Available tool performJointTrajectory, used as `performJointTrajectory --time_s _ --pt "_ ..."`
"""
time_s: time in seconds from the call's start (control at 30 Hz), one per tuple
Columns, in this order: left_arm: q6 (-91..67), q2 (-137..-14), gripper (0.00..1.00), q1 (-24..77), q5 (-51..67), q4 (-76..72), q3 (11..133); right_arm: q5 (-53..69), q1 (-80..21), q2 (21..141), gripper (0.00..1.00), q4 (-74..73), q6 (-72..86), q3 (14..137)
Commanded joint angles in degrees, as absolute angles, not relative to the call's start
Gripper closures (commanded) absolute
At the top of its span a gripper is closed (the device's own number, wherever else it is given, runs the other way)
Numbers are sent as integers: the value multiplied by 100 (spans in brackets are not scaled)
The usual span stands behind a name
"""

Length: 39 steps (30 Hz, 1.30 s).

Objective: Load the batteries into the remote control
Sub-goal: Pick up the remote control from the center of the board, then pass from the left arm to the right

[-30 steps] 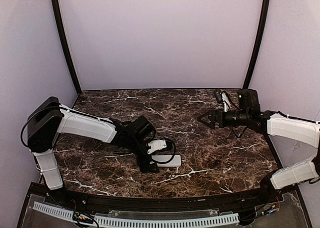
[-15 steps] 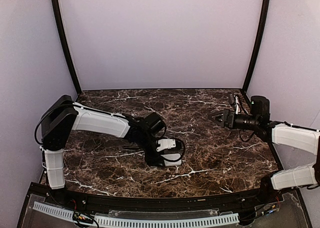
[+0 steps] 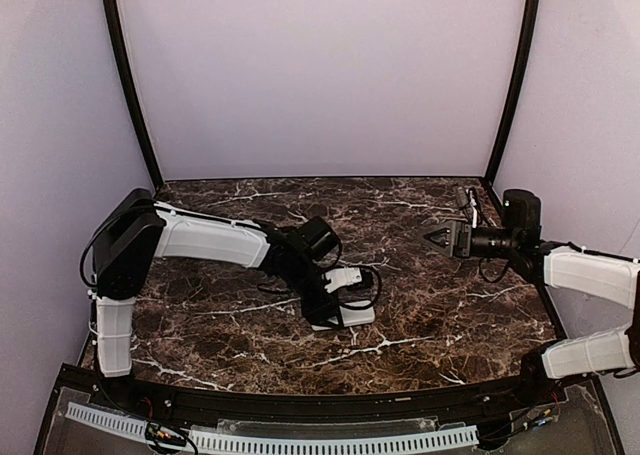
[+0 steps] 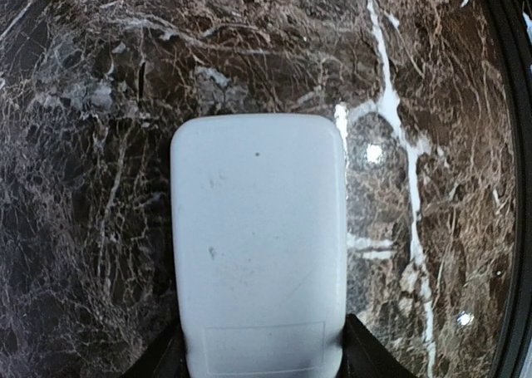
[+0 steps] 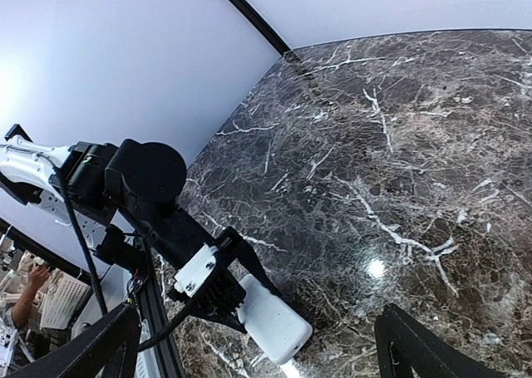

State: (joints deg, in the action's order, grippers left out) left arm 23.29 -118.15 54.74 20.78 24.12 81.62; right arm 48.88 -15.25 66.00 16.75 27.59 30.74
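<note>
The remote control [image 3: 362, 316] lies on the marble table with its plain white back up, right of centre near the front. My left gripper [image 3: 338, 315] is low over its near end. In the left wrist view the black fingers [image 4: 366, 357] press against both long sides of the remote control [image 4: 258, 237], so the gripper is shut on it. My right gripper [image 3: 437, 237] hovers open above the right side of the table, pointing left, with nothing between its fingers [image 5: 416, 345]. The remote control [image 5: 270, 316] also shows in the right wrist view. The batteries are out of view.
The dark marble table [image 3: 430, 315] is walled in by lilac panels at the back and sides, with black posts at the rear corners [image 3: 125, 85]. A black rail with a white toothed strip [image 3: 300, 440] runs along the near edge.
My left gripper has reached further right and its jaws have closed onto the remote control, which has shifted slightly right. My right arm has drawn back toward the right edge, still open.
</note>
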Motion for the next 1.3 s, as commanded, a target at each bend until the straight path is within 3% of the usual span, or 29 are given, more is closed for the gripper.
performJointTrajectory --time_s 0.0,0.13,0.23,0.6,1.27 --pt "1612 -11215 70 5313 2935 1916 8143 5564 -1500 6653 3 1996 2691 3274" --pt "953 -10594 71 4984 3662 982 7737 5746 -1556 6467 4 2311 2692 3354" --pt "76 -10117 71 4722 4270 -537 7165 5829 -1666 6419 3 2319 2617 3595" --pt "-1423 -9367 71 4639 4876 -3333 6026 6027 -2602 7183 6 2699 2540 4495" --pt "-2123 -9336 71 4649 5007 -4563 5606 5846 -3619 8252 16 3131 2564 5469"
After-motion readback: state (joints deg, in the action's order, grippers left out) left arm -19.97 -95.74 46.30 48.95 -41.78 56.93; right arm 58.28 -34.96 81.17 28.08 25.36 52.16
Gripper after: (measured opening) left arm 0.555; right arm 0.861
